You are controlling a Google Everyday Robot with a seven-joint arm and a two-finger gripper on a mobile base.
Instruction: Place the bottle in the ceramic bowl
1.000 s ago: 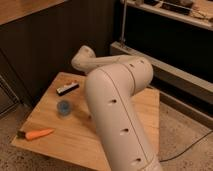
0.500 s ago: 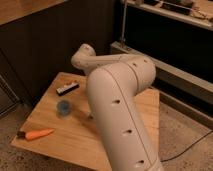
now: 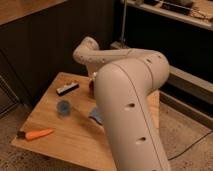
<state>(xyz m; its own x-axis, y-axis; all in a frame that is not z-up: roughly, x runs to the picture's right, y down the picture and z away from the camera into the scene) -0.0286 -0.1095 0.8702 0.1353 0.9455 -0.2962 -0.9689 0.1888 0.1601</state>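
Observation:
A sliver of the reddish-brown ceramic bowl [image 3: 91,86] shows on the far middle of the wooden table [image 3: 60,145], mostly covered by my arm. My white arm [image 3: 127,100] fills the foreground and bends at an elbow [image 3: 85,50] above the table's far edge. The gripper is hidden behind the arm, somewhere over the bowl area. The bottle is hidden too.
A round blue cup [image 3: 63,106] stands left of centre. A flat blue sponge [image 3: 96,115] lies beside the arm. A dark flat object [image 3: 66,89] lies at the far left, and an orange carrot [image 3: 37,134] near the front left edge. Dark cabinets and a shelf [image 3: 165,10] stand behind.
The arm's elbow has shifted clearly to the right; the things on the table have not moved.

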